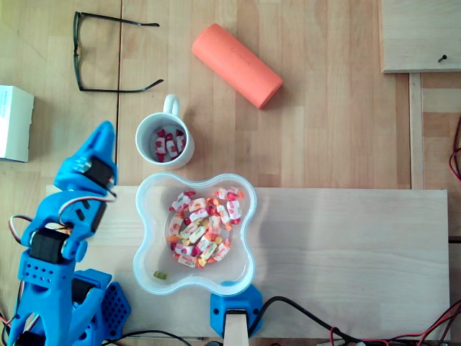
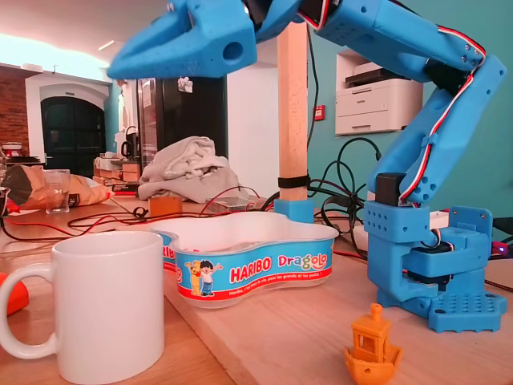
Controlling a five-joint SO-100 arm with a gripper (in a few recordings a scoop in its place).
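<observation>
1. Hovering just left of the white ceramic mug (image 1: 164, 140) in the overhead view, my blue plastic pincer (image 1: 105, 133) has its jaws pressed together, with nothing between them that I can see. In the fixed view it (image 2: 128, 68) hangs high above the mug.
2. The mug stands on the bare wooden table (image 1: 324, 130), just beyond the lobed clear plastic tub (image 1: 148, 249), with its handle turned away from the tub. A few red-and-white wrapped sweets (image 1: 167, 144) lie in it, and the tub holds a heap of the same sort (image 1: 200, 227).
3. I judge the mug the easiest thing to upset. It is tall and nearly empty, so a sideways brush from my jaw would slide or tip it and spill the sweets.
4. Its mouth is narrow, so a jaw coming down off-centre could catch the rim.
5. The wrappers look slick and small, so a pinch on an edge could squirt a sweet out across the table.
6. A shoved mug could reach the black-framed spectacles (image 1: 108, 54), or set the orange foam cylinder (image 1: 236, 65) rolling.
7. In the fixed view the tub's blue band (image 2: 248, 269) reads "HARIBO" and "Dragolo", beside a cartoon child. The wrappers' print is too small to read.
</observation>
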